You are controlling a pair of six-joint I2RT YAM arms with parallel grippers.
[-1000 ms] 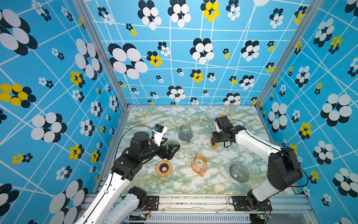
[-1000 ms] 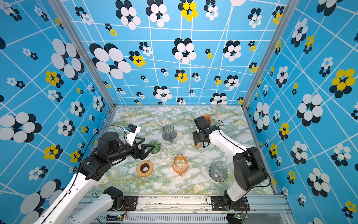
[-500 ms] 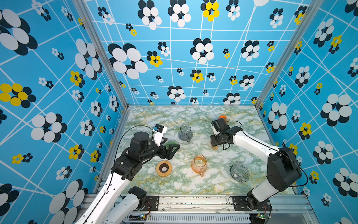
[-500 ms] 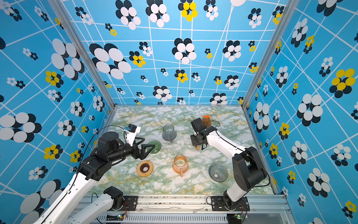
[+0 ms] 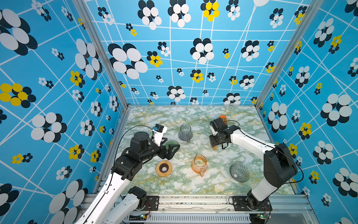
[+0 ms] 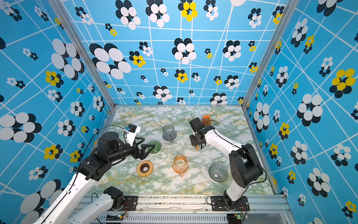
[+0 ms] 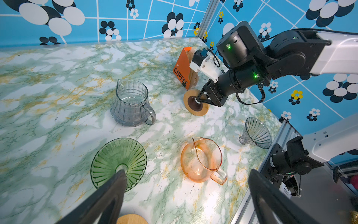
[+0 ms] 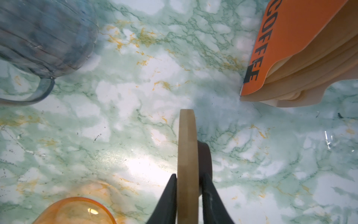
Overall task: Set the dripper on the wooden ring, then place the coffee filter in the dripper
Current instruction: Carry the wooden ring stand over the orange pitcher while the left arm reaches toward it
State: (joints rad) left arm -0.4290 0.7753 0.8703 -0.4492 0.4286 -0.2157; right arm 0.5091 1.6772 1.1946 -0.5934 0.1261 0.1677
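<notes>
The filters (image 7: 194, 77) stand in an orange holder (image 7: 182, 67) toward the worktop's (image 5: 155, 116) far right corner. Just in front of it, the right gripper (image 8: 188, 175) pinches a wooden ring (image 8: 188, 145) that stands on edge, with narrow jaws on its two faces. The left gripper (image 7: 186, 171) hangs with jaws wide by the green dripper (image 7: 119, 163) near the left edge. A clear dripper (image 5: 239, 172) stands upright near the front right corner. A grey jug (image 5: 185, 132), an orange jug (image 5: 198, 164) and a second ring (image 5: 163, 168) sit between.
</notes>
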